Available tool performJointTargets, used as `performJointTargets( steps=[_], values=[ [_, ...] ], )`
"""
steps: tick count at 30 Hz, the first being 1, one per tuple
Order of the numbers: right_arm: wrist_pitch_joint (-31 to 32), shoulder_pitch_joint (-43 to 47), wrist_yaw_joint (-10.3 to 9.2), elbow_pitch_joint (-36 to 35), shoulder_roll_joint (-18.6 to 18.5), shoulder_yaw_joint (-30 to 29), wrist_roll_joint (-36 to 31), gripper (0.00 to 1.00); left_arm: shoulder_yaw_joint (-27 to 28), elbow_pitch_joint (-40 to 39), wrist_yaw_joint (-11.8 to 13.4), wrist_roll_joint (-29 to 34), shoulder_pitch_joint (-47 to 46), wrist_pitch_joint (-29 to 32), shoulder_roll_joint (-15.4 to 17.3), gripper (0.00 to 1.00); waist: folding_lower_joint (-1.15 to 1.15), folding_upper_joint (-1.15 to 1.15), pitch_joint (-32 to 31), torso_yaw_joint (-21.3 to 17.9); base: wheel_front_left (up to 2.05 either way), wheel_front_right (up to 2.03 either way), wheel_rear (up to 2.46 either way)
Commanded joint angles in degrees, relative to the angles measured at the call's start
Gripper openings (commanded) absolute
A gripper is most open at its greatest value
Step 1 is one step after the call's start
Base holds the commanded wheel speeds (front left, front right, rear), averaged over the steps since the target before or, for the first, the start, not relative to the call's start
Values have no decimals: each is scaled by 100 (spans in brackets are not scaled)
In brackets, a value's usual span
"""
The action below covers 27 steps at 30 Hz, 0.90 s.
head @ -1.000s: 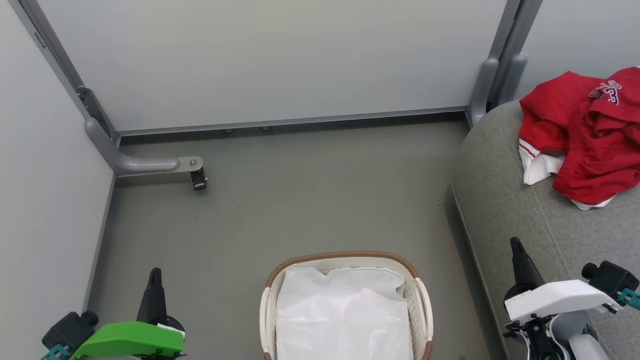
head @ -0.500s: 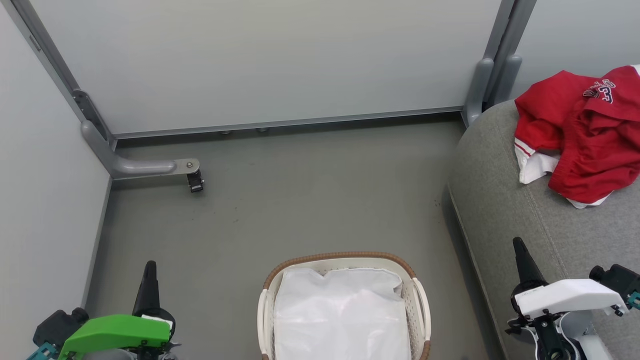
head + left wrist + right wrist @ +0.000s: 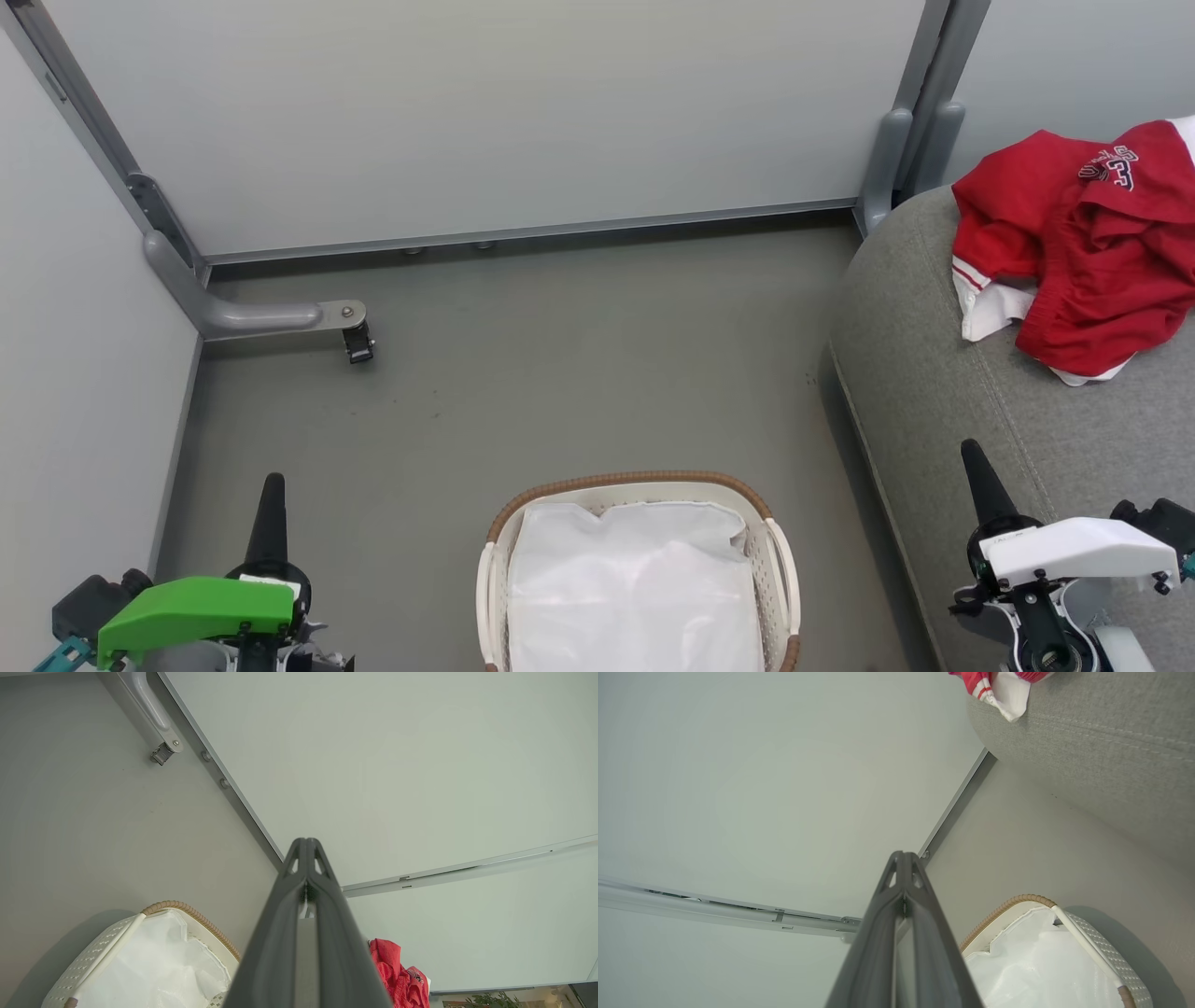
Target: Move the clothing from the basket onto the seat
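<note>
The red clothing (image 3: 1083,252) lies heaped on the grey seat (image 3: 934,411), well apart from the basket (image 3: 635,481), which holds a white sheet (image 3: 635,588). The left claw (image 3: 272,485) and right claw (image 3: 971,453) hang empty, each closed tight

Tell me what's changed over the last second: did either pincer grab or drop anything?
The head camera shifted, sliding the whole scene slightly left. Beyond that, the left pincer drifted left and up in the head view, and the right pincer edged right. Nothing taken or released: both are shut and empty. The clothing lies in the same heap on the seat; the basket holds the white sheet as before.
</note>
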Motion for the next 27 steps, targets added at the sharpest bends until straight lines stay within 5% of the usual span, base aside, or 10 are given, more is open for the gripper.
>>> performJointTargets(
  steps=[1, 27],
  values=[
    [50, -85, -3, -72, -36, -33, 160, 0, 48, -52, -26, -131, -148, 38, 39, 0, 0, 0, -2, -7, 0, 0, 0],
    [387, -91, -4, -138, -45, -158, 1424, 0, 239, -106, -54, -1241, -273, 379, 38, 0, 0, 0, -25, -112, 0, 0, 0]
  ],
)
